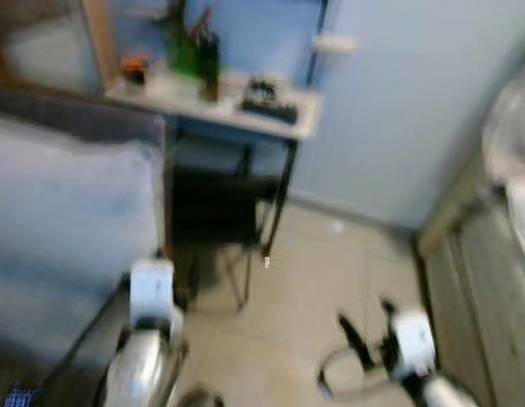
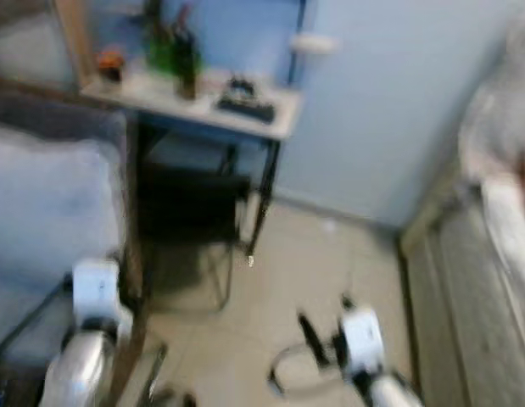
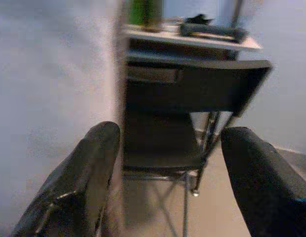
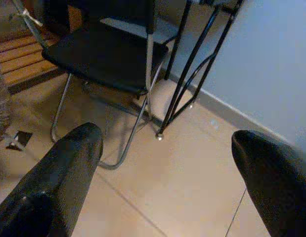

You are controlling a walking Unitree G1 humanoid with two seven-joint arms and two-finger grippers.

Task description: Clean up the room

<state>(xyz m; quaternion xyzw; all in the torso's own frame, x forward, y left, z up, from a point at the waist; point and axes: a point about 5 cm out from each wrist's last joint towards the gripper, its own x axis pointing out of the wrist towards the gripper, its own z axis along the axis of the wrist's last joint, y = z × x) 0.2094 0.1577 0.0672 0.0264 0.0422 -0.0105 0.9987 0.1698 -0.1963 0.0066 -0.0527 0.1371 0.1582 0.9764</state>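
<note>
Ahead of me, against the blue wall, stands a small desk (image 1: 220,106) with a pale top on thin black legs. Along its back edge, toward the left corner, sit a green plant (image 1: 184,47), a dark bottle (image 1: 210,64) and something orange (image 1: 135,68); nearer the right front corner lies a flat black object (image 1: 266,106), too blurred to name. A black folding chair (image 1: 215,212) is tucked under the desk, seat pushed in between the legs, which keeps the tiled floor (image 1: 330,280) open for walking. A grey bed or sofa (image 1: 67,220) runs along my left, its edge close to the desk's left side.

Both head views are smeared, so I judge I am moving or turning, and I carry my arms low and forward for that reason: nothing in them, ready for whatever I meet. My left gripper (image 3: 167,177) points at the chair and the desk's underside, its two fingers spread wide with nothing between them. My right gripper (image 4: 167,173) looks down at the tiles beside the chair's metal frame, fingers equally parted and bare.

As for what needs tidying, I cannot settle on one item. A small pale speck (image 1: 336,225) lies on the floor near the wall's foot; it may be litter, but the blur hides what it is.
</note>
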